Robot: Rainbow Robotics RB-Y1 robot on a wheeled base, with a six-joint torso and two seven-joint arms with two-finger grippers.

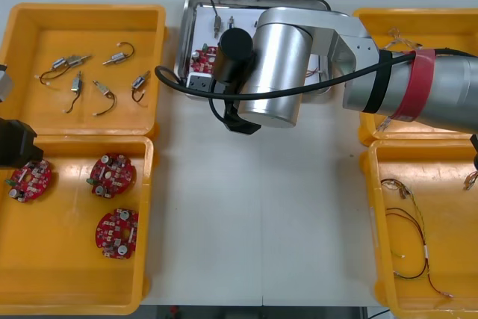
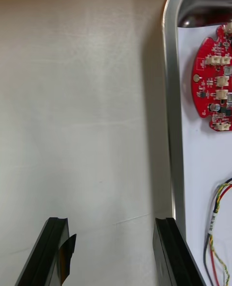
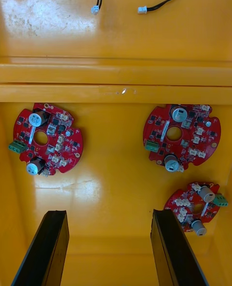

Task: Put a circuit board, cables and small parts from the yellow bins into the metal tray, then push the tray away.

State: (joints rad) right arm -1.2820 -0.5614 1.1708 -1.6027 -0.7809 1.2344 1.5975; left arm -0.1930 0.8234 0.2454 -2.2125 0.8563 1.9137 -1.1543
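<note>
The right claw (image 2: 110,223) hangs with its fingers spread and nothing between them, low over the bare table (image 2: 82,102). One finger is just beside the outer rim of the tray (image 2: 169,121). From above, that looks to be the tray's six o'clock edge, though the arm covers the spot, so I would not swear to it. Inside the rim, on the white lining, lie a circuit board (image 2: 212,78) and a red and yellow cable (image 2: 214,216); small metal parts (image 1: 214,14) sit toward the tray's eleven o'clock. The tray itself rests at the table's twelve o'clock. With board, cable and parts all in, loading appears done and the push is over, with the right claw drawing away from the tray. The next move takes the right claw away toward the right, leaving the tray where it is. The left claw (image 3: 108,216), fingers also apart and empty, waits at eight o'clock over a yellow bin (image 3: 116,194) holding three spare boards (image 3: 48,138).
</note>
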